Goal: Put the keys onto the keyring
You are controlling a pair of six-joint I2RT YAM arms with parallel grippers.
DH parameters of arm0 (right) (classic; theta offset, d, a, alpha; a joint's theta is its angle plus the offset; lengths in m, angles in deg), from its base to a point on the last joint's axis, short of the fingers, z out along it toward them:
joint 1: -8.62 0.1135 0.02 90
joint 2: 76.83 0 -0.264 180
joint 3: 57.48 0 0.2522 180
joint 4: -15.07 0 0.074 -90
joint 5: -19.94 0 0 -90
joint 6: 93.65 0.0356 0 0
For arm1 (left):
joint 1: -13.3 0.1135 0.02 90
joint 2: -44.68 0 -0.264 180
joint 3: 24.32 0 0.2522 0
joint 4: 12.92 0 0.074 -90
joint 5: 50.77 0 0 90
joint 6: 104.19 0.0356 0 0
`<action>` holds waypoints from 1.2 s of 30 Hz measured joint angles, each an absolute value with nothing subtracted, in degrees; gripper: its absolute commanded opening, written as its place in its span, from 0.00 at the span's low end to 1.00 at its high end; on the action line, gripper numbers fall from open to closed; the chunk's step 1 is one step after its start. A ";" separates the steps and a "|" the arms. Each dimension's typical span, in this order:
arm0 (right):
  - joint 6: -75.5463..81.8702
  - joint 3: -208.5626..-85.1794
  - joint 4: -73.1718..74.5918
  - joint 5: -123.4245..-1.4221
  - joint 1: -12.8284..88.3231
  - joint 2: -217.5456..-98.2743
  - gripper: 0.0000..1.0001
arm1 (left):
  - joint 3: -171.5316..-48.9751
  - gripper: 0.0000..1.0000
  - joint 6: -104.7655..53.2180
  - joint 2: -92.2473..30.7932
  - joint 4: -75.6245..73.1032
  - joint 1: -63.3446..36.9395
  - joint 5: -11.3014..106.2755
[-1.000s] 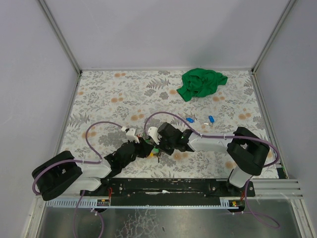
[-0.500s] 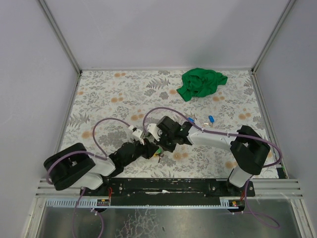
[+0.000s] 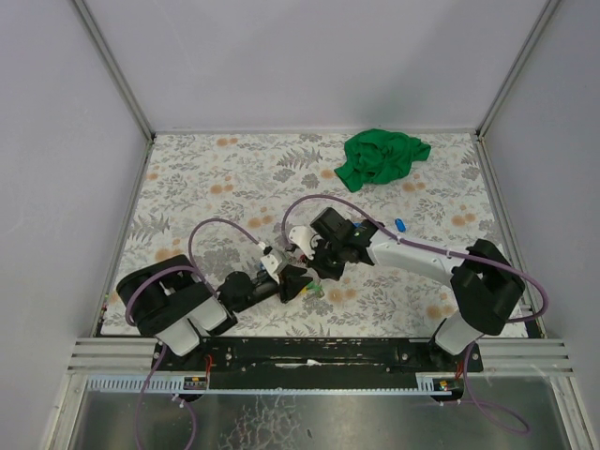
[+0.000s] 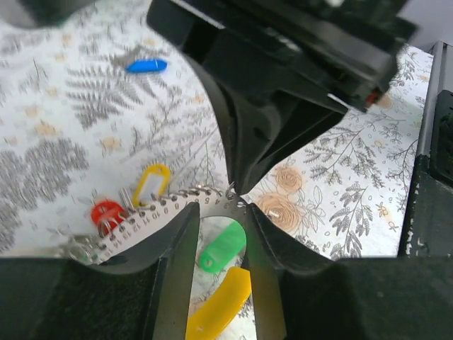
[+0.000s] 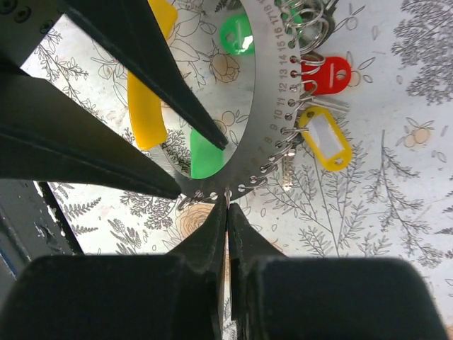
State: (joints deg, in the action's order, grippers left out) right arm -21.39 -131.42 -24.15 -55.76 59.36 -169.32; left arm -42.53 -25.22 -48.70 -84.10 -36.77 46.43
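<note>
The keyring (image 5: pixel 265 120) is a flat silvery ring with numbered holes and small wire hooks, also seen in the left wrist view (image 4: pixel 163 212). My left gripper (image 4: pixel 221 212) is part open around its rim, one finger (image 5: pixel 141 42) reaching across the ring's opening. My right gripper (image 5: pixel 228 202) is shut, pinching a thin wire hook at the rim, tip to tip with the left gripper (image 3: pixel 292 279). Keys hang on the hooks: red (image 5: pixel 327 73), yellow-framed (image 5: pixel 325 138), green (image 4: pixel 223 246) and solid yellow (image 4: pixel 219 312). One blue key (image 3: pixel 400 225) lies loose on the table.
A crumpled green cloth (image 3: pixel 382 156) lies at the back right of the flowered table top. Grey walls (image 3: pixel 94 94) close in the left, back and right sides. The purple cables (image 3: pixel 202 234) arch over the arms near the middle.
Both grippers, joined at the keyring, have shifted a little right and away from the bases. The left arm's elbow has swung right. The right arm now covers a second blue key.
</note>
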 measured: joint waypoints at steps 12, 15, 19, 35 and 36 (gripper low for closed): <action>-27.20 -132.45 -25.96 -53.81 58.12 -166.26 0.03 | -42.97 0.29 -9.96 -46.45 -86.18 -35.00 58.34; -28.95 -132.45 -26.40 -52.96 58.12 -164.07 0.04 | -43.84 0.26 -8.74 -46.43 -86.18 -32.83 62.60; -30.92 -132.45 -26.55 -51.72 58.09 -161.67 0.04 | -45.18 0.27 -8.33 -46.54 -86.22 -29.93 69.44; -34.37 -132.45 -26.75 -47.85 58.07 -160.66 0.05 | -47.03 0.32 -9.70 -45.56 -85.61 -26.38 75.96; -34.48 -132.45 -26.79 -47.85 58.07 -160.66 0.05 | -47.38 0.31 -9.88 -45.60 -85.39 -26.34 76.26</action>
